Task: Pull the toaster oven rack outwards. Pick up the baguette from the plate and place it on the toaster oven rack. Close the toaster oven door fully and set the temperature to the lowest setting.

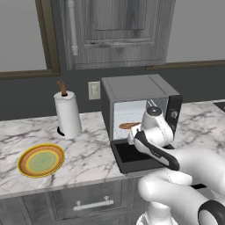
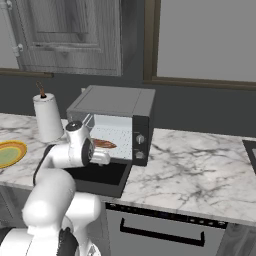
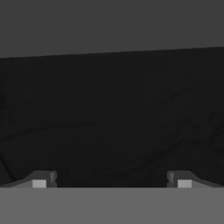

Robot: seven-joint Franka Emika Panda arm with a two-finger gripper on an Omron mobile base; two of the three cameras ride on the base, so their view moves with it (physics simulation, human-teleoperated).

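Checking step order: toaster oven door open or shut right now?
Open. The toaster oven door lies folded down flat on the counter, and the baguette shows inside the lit cavity.

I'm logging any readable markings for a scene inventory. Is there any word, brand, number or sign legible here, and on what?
None can be read.
The two small round knobs on the boxy dark grey toaster oven: any markings are too small to make out.
The white paper towel roll and the round yellow-orange plate: no print visible.

Both base cameras looked forward and down from behind, sharing the toaster oven (image 1: 139, 115) from opposite sides; the hand camera faced dark glass closely.
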